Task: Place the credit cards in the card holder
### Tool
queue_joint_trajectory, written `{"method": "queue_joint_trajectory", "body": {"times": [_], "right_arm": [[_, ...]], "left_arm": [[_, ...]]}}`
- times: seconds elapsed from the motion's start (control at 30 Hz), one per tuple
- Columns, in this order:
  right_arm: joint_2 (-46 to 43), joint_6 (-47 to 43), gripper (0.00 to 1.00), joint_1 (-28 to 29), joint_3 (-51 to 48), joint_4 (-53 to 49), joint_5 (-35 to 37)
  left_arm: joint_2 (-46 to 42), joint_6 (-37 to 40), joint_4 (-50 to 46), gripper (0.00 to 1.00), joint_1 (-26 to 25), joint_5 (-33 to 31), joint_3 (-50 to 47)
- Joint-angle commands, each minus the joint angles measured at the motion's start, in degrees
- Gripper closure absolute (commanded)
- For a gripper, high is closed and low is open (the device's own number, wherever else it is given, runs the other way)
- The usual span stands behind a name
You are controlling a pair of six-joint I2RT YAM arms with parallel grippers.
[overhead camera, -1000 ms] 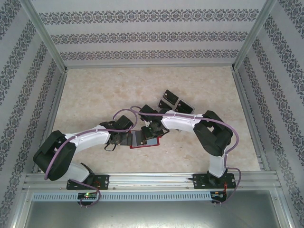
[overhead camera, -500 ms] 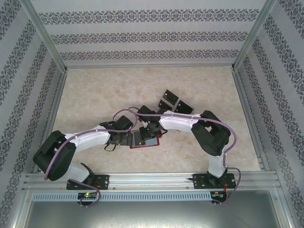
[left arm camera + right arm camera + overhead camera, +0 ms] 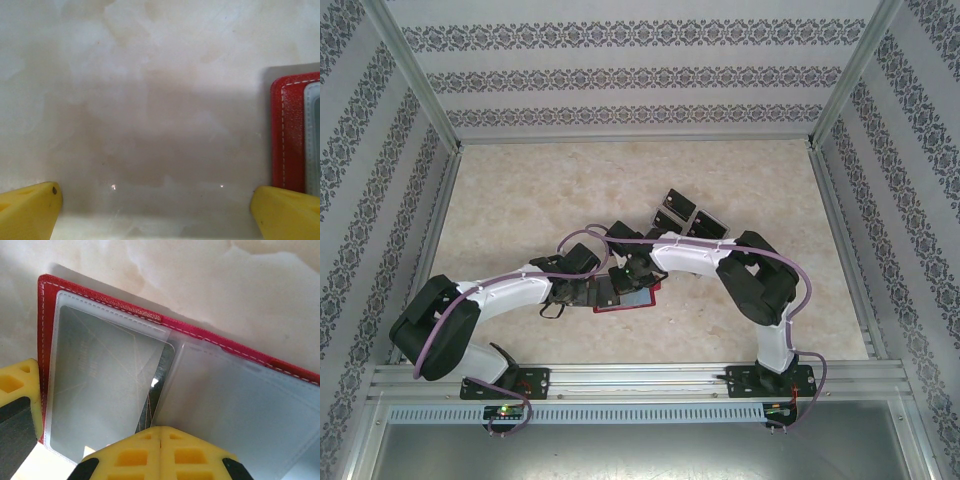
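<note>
The card holder (image 3: 638, 301) lies open on the table, a red wallet (image 3: 100, 302) with greyish clear sleeves. One black credit card (image 3: 159, 385) sits mostly inside the left sleeve, and a dark strip of it shows at the fold. My right gripper (image 3: 160, 432) is shut, with its tips at that exposed strip (image 3: 623, 281). My left gripper (image 3: 156, 200) stands open and low over bare table at the wallet's left edge (image 3: 287, 135), with nothing between its fingers. In the top view the left gripper (image 3: 582, 292) is just left of the wallet. More black credit cards (image 3: 677, 206) lie on the table behind the right arm.
Metal rails (image 3: 620, 380) run along the near edge, and patterned walls close in the left, right and back. Open table (image 3: 540, 190) spreads out behind and to the left of the arms.
My right arm has shifted a little to the left over the wallet, covering more of it. The left arm has stayed still.
</note>
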Motion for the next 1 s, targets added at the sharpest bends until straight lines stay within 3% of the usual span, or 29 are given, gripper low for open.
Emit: {"method": "queue_joint_trajectory", "body": {"times": [0.0, 0.37, 0.97], "right_arm": [[1.37, 0.48, 1.00, 0.89, 1.48, 0.33, -1.20], [1.48, 0.27, 1.00, 0.85, 1.59, 1.35, -2.59], [-5.22, 0.94, 1.00, -4.37, -8.38, 2.97, 0.32]], "left_arm": [[1.93, -0.90, 1.05, 0.00, -0.12, 1.25, -2.03], [2.40, -1.01, 1.32, 0.00, -0.31, 1.31, -1.87], [2.28, -1.30, 0.17, 0.00, -0.27, 0.30, -1.88]]}}
